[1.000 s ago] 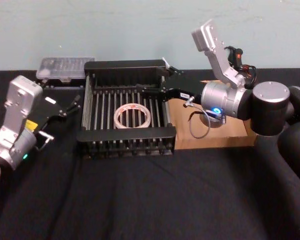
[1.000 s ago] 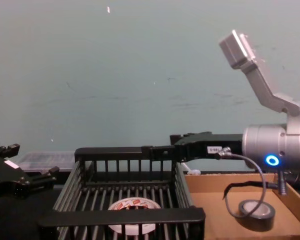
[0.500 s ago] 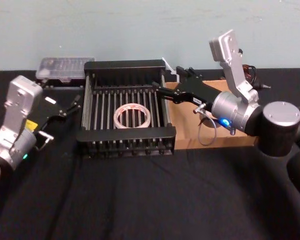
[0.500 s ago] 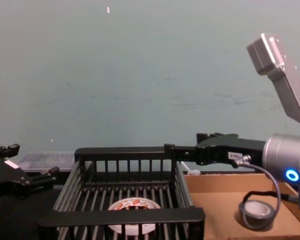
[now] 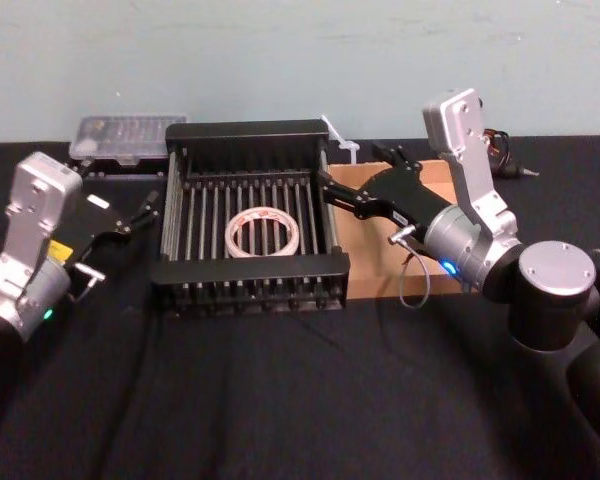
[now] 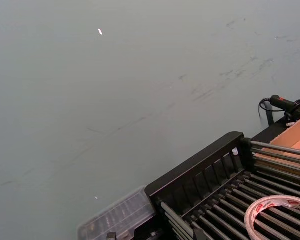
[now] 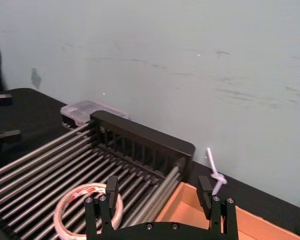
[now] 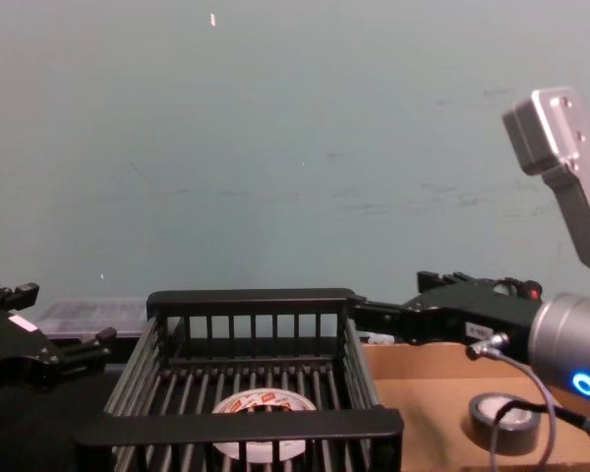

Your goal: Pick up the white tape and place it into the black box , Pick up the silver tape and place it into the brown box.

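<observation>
left gripper [image 5: 130, 215]: I have it parked above the black cloth just outside the black box's left wall. Fingers look wide open with nothing between them; idle.
clear case [image 5: 125, 133]: lidded plastic case behind the left gripper, against the wall. Not a task item.
black box [image 5: 250, 268]: slatted crate in the middle, rim clear of both arms.
white tape [image 5: 263, 231]: lying flat on the slats inside the black box, roughly centre, hole facing up. I judge this half of the task done.
print on white tape: red-and-white marks on the inner core show in the right wrist view [image 7: 87, 207], but I cannot read any letters.
right gripper [image 5: 328, 185]: hanging above the seam where the black box's right wall meets the brown box, tips pointing toward the wall. Fingers spread apart, holding nothing, as the right wrist view [image 7: 159, 195] shows.
brown box [image 5: 365, 288]: tan cardboard tray touching the black box's right side, under my right arm.
silver tape [image 8: 503, 421]: lying flat on the brown box floor, pale centre up, seen in the chest view. It sits on the robot's side of the right gripper, below and behind the fingertips, under the wrist.
key relation: the silver tape is already in its tray and apart from the gripper, so I judge no grasp is pending; the right arm is the nearer one and just needs to clear out.
other writing: a small white label on the right gripper body, too small to read.
</observation>
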